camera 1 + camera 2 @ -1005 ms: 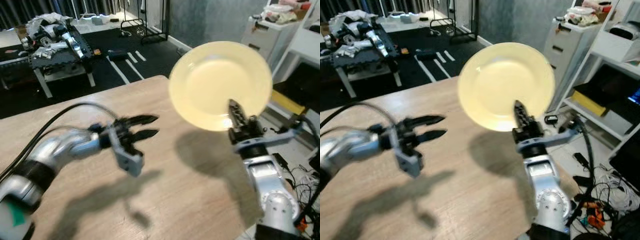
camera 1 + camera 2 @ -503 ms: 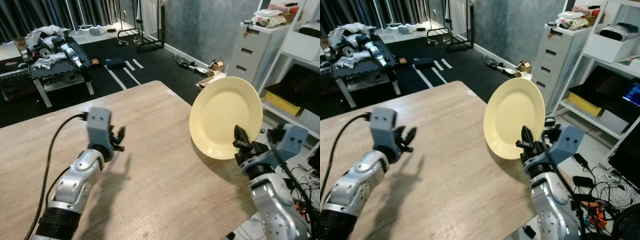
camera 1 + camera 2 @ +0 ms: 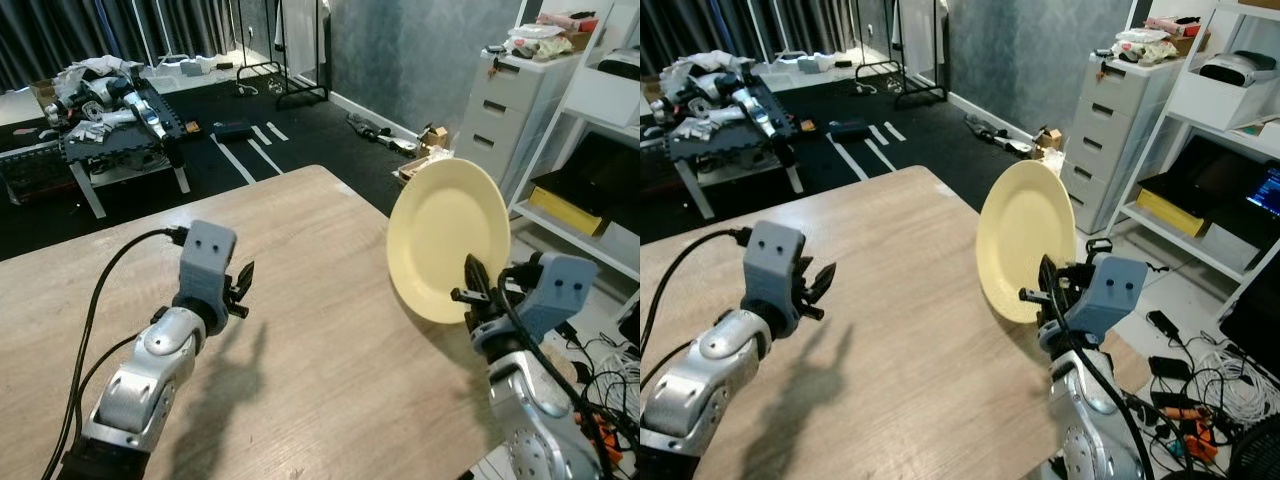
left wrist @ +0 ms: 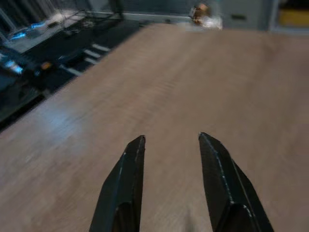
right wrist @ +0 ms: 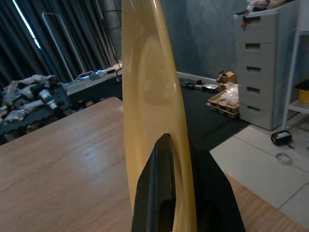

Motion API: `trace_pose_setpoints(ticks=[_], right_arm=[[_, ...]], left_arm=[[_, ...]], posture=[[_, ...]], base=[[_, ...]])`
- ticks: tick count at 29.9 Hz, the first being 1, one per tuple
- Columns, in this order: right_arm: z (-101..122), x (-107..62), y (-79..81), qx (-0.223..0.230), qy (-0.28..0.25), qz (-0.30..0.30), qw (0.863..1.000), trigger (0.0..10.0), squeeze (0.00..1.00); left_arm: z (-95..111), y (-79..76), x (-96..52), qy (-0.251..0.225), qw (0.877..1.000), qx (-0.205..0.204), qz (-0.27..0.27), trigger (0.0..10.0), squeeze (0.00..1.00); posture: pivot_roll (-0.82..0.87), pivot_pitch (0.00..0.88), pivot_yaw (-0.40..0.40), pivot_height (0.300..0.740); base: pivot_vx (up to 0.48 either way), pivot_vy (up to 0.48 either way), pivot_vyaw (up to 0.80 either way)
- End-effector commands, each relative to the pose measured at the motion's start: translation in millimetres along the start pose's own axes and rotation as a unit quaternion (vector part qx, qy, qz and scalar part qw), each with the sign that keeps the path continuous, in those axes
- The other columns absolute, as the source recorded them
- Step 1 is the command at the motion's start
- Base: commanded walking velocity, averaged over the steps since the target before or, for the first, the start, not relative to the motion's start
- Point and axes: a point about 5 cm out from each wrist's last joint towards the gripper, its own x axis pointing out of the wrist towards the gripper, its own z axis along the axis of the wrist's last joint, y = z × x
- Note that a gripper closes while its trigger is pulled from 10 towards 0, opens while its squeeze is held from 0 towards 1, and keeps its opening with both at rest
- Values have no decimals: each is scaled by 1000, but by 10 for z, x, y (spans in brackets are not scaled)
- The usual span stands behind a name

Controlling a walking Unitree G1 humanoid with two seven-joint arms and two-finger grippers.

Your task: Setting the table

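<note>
a robot's right gripper [image 3: 470, 292] holds a yellow plate [image 3: 447, 237] nearly on edge at the right of the frame, its two black fingers [image 5: 159, 193] clamped on the lower rim, one on each face; the plate hangs in the air above the right edge of the wooden table [image 3: 300, 330], not touching it. the left gripper [image 3: 240, 290] hovers over the bare tabletop at lower left, its fingers [image 4: 126, 186] apart and holding nothing. beyond the table, in the upper left of the frame, a low bench [image 3: 110, 110] is piled with clutter; a white drawer unit [image 3: 500, 100] stands at upper right and cables [image 3: 600, 420] lie on the floor at lower right.

the risk, as judged from here: the whole plate is carried by a pinch on one small stretch of glazed rim, so it could pivot or slide out if the wrist rolls quickly to lay it flat. it also sits over the table's edge, so a slip could send it to the floor rather than the wood. lowering it while tilted would land the rim first and could chip it
</note>
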Motion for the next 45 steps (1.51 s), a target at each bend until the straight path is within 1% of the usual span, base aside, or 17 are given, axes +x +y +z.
trace_pose_setpoints(ticks=[1,3,6,9,12,20,26,45], right_arm=[[-62,-22,14,8,6,-5,1000,10000,0],[-107,-26,25,27,13,-13,999,10000,0],[-124,-19,30,35,15,-17,999,10000,0],[-129,-12,34,38,16,-18,999,10000,0],[-137,-3,28,48,15,-22,998,10000,0],[-134,0,5,46,13,-26,999,10000,0],[-154,-2,5,45,14,-27,998,10000,0],[-142,-6,-5,38,14,-24,999,10000,0]], left_arm=[[-76,-86,-48,16,1000,-6,-23,10000,0],[-85,-157,-53,32,998,-44,-34,10000,0],[-76,-182,-40,32,998,-49,-36,10000,0],[-68,-188,-28,27,998,-51,-37,10000,0],[-44,-185,18,24,997,-63,-30,10000,0],[-19,-207,52,15,997,-60,-38,10000,0],[-21,-218,68,19,997,-61,-45,10000,0],[-36,-245,94,22,995,-78,-53,10000,0]], posture=[[45,42,121,740],[43,32,117,740],[40,27,116,740],[38,23,116,740],[27,17,115,740],[19,16,119,740],[16,19,119,740],[6,22,115,740]], base=[[0,0,0],[0,0,0],[0,0,0],[0,0,-681],[0,0,-800],[0,0,-800],[0,0,-800],[0,0,-800]])
